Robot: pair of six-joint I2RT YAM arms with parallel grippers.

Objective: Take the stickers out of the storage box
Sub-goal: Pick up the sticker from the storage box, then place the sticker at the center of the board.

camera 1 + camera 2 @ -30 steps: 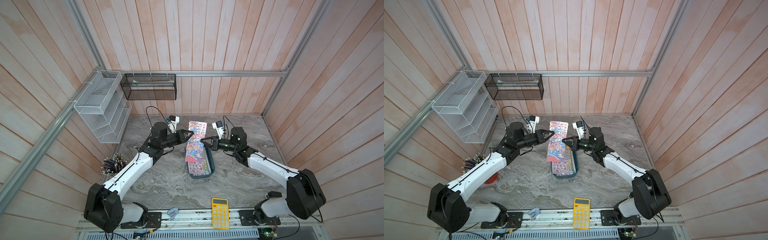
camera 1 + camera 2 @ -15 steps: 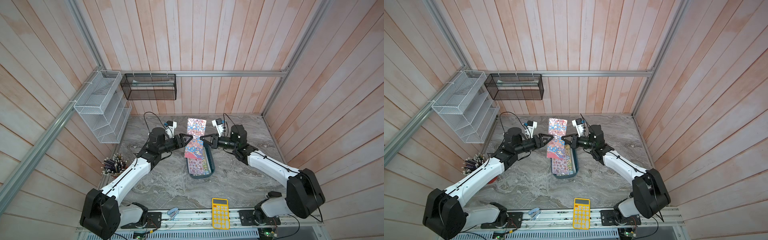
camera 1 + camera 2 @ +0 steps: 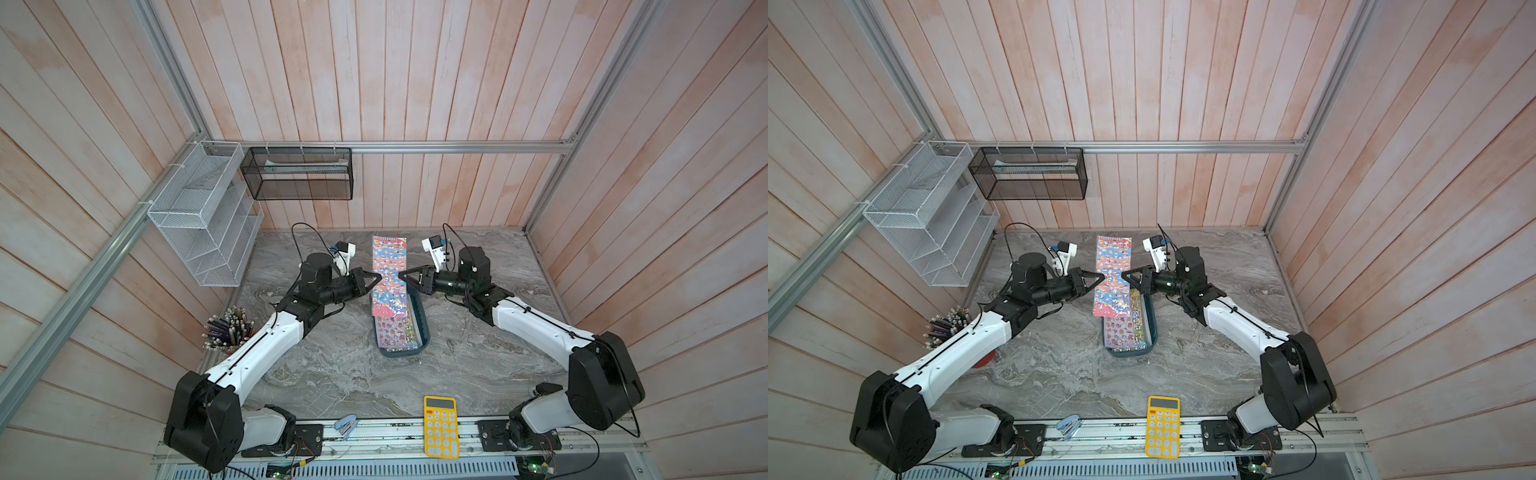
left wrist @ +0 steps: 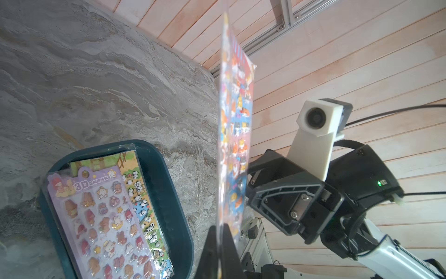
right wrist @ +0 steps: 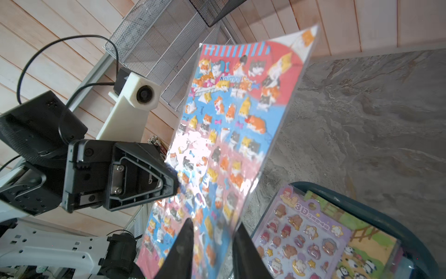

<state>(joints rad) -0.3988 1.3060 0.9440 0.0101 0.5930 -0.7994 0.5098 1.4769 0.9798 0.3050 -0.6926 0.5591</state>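
left end effector (image 4: 222, 232) pinches red-blue "Animal" sheet (image 5: 229, 125), right end effector (image 5: 214, 244) spread around it; lilac "3D" sheet (image 4: 101, 217) in storage box (image 4: 166, 193)

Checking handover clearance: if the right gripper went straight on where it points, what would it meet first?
The sheet, standing between the right gripper's open jaws; just beyond it, probably the left gripper, which pinches the sheet.

stickers (image 5: 224, 145): glossy film | storage box (image 4: 169, 193): smooth plastic | table (image 3: 332, 374): marbled stone
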